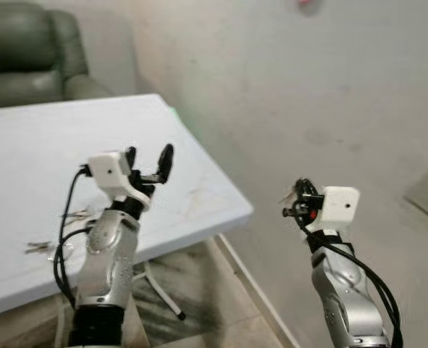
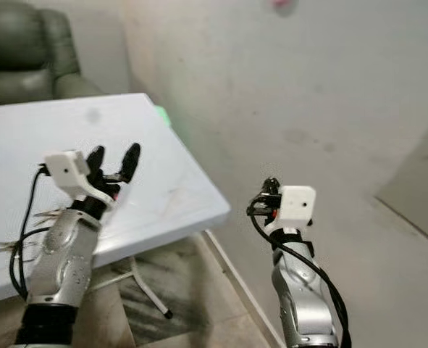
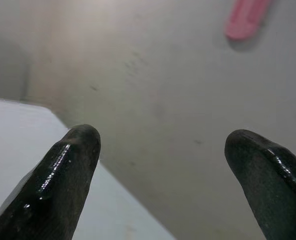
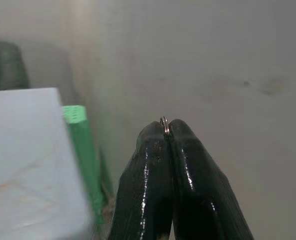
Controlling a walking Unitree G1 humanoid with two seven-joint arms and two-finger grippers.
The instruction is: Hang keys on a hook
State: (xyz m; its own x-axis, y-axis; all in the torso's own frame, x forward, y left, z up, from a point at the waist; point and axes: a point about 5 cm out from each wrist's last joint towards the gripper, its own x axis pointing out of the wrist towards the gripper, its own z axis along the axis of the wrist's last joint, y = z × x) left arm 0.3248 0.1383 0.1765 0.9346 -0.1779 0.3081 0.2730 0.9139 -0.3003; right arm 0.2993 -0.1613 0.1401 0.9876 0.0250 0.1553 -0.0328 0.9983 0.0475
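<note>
A pink hook (image 1: 308, 6) is fixed high on the grey wall ahead; the left wrist view shows the same hook (image 3: 245, 17). My right gripper (image 1: 295, 204) is raised in front of the wall, right of the table corner and well below the hook. It is shut on a small metal key ring (image 4: 164, 122), whose edge peeks out between the fingertips. The keys themselves are mostly hidden. My left gripper (image 1: 148, 161) is held up over the white table (image 1: 199, 196) with its fingers open and nothing between them.
The table's corner juts toward the wall between my arms. Some small metallic items (image 1: 43, 246) lie on the table by my left arm. A green object (image 4: 77, 130) stands between table and wall. A dark armchair (image 1: 25, 51) sits behind the table.
</note>
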